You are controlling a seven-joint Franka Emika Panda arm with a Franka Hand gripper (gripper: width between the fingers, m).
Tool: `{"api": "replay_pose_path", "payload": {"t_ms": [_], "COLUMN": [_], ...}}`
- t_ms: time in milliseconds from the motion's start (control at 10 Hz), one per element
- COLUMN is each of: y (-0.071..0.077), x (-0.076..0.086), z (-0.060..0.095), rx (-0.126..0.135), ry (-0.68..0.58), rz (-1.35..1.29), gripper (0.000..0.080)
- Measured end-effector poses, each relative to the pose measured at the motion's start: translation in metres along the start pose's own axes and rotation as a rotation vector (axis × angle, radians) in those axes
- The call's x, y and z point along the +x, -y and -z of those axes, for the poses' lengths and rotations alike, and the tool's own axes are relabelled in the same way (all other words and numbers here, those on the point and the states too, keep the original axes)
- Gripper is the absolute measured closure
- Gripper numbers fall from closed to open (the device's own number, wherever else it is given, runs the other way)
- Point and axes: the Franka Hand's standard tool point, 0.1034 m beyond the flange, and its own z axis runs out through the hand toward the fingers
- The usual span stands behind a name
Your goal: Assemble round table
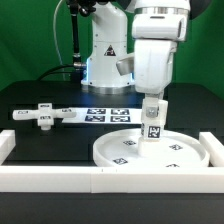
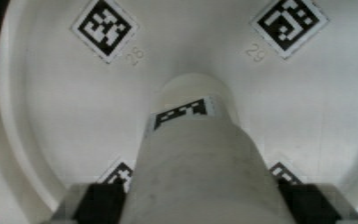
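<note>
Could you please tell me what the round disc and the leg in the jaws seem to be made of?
The round disc looks like moulded plastic: plain white, soft sheen, with tags that seem printed. The leg is probably the same white plastic: smooth, matte, uniform in colour.

hand (image 2: 192, 199) grips leg (image 2: 194, 135) | leg end over disc (image 2: 43, 115) | tags on both
</note>
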Motion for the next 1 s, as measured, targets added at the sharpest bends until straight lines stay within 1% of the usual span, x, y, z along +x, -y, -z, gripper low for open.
{"api": "replay_pose_path", "payload": {"t_ms": [100,300,700,800,1000], "y": [0.0017,0.0017,0.0017,0.0017,0.002], "x": [0.0017,0.0012,0.0008,-0.0002,-0.0028], "z": [0.0001,0.0002,-0.0002,-0.0007,-0.0015], "rx": [0.004,0.005,0.005,0.011,0.03], "ry": [0.003,0.004,0.004,-0.005,-0.015], "rz": [-0.112,-0.245,-0.451,-0.61,-0.844], "gripper": [0.039,0.039,0.039,0.039,0.039]}}
